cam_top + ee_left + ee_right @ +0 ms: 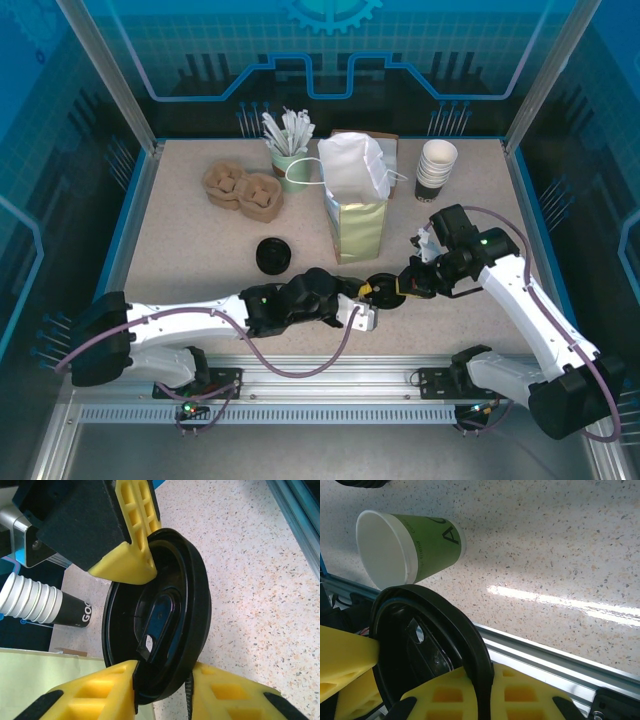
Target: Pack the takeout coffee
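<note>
Right gripper point(393, 287) is clenched on the black lid point(165, 610); left gripper's hold cannot be told.
Green cup point(420, 545) is seen uncapped; capping and packing are judged outstanding.

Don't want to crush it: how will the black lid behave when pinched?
The black lid looks like thin moulded plastic, so probably light and apt to flex. Its glossy surface may slip on the yellow pads. Held by the rim alone, it might pivot.
</note>
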Controlling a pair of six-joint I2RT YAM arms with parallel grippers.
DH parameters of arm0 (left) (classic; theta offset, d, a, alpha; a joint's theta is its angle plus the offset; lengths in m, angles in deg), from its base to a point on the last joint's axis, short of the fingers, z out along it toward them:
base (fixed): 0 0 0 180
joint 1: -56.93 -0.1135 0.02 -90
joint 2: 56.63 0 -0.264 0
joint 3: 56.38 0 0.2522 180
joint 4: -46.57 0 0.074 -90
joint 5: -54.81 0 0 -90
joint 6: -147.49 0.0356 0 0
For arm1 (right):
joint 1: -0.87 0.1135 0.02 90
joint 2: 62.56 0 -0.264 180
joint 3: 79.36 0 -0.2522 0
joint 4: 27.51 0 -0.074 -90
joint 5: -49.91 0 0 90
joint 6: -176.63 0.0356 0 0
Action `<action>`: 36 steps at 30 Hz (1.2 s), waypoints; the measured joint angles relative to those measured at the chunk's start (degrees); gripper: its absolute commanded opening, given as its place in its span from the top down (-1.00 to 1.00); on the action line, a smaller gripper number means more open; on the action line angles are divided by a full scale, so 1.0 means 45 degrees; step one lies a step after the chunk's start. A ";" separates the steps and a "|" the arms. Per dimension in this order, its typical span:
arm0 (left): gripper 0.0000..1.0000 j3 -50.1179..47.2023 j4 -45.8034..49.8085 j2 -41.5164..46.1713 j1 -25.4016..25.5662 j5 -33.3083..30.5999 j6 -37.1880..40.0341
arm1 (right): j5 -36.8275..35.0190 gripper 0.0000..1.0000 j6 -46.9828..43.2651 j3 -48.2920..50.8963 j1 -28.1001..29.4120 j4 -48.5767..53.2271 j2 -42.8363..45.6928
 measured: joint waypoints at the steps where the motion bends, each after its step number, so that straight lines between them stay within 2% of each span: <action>1: 0.42 0.0005 0.0005 -0.0029 0.0000 -0.0024 0.0019 | -0.0024 1.00 0.0000 0.0000 0.0000 0.0000 0.0000; 12: 0.59 0.0340 0.0199 -0.0350 0.0010 -0.0355 0.0087 | -0.0345 0.96 0.0010 0.0024 0.0000 -0.0015 -0.0083; 23: 0.85 0.0607 0.0335 -0.0403 0.0053 -0.0554 -0.0068 | -0.0510 0.54 0.0180 0.0024 -0.0083 -0.0233 0.0107; 32: 0.88 0.0913 0.0359 -0.0384 0.0053 -0.0559 -0.0753 | -0.0364 0.00 0.0248 0.0010 -0.0432 -0.0384 0.1030; 36: 0.90 0.1030 0.0563 -0.0345 -0.0034 -0.0559 -0.1141 | -0.0423 -0.12 0.0194 -0.0175 -0.0763 -0.0379 0.1564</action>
